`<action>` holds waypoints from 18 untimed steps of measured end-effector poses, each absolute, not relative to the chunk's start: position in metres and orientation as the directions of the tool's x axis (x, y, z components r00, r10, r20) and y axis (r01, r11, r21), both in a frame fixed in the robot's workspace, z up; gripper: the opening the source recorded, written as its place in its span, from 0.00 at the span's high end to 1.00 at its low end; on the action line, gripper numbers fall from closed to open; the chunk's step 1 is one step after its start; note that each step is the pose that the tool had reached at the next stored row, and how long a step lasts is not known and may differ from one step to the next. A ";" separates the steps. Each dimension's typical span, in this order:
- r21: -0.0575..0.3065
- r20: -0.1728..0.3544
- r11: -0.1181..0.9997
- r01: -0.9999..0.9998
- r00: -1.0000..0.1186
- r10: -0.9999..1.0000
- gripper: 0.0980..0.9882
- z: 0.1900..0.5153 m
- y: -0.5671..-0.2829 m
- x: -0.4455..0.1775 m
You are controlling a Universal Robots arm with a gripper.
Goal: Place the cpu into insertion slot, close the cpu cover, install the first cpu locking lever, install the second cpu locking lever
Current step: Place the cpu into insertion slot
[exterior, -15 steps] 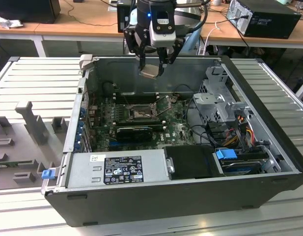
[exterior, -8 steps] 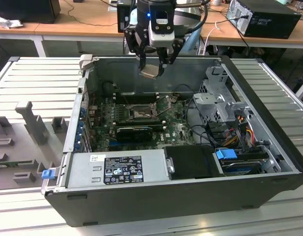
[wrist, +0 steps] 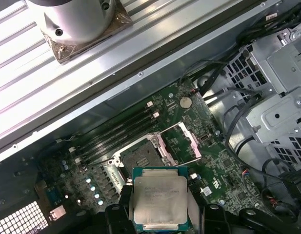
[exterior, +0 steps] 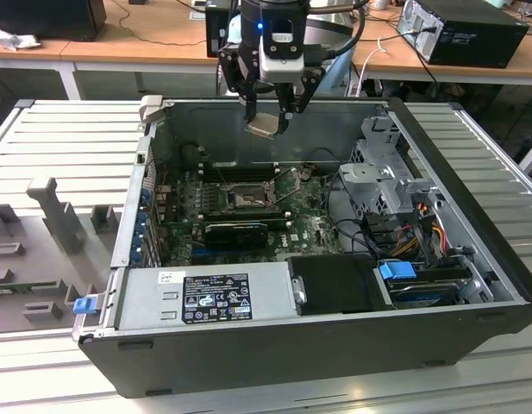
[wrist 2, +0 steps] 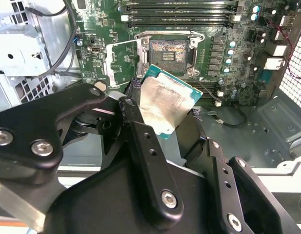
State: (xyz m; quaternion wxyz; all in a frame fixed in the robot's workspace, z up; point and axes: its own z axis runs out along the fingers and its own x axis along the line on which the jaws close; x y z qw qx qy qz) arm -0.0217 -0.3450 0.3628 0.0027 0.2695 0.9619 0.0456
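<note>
Gripper (exterior: 266, 121) is clamped on the cpu (exterior: 264, 127), two fingers pressing opposite edges of the chip. In the second wrist view the silver lid faces the camera, with the green substrate edge showing. Chip hangs in the air above the open computer case (exterior: 334, 354), well clear of the motherboard (exterior: 310, 226), and sits tilted in the grip in the exterior view. Insertion slot (wrist 2: 169, 50) lies below, empty, with its contact field exposed. Cpu cover (wrist 2: 122, 61) stands swung open just beside the slot, so the way in looks unobstructed.

Judgement: the placement step is in hand and nothing is seated yet.

Risks:
- An edge grip on a thin, smooth part may slip and drop it onto the board.
- A tilted or rotated descent would set one corner down first and bend the socket contacts.
- A finger may strike the raised cover.
</note>
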 end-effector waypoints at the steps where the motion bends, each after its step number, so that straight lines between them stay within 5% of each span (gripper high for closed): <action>1: 0.089 0.019 0.849 0.521 -0.853 0.522 0.51 0.363 -0.345 -0.022; 18: 0.089 0.019 0.799 0.595 -0.803 0.596 0.51 0.362 -0.345 -0.022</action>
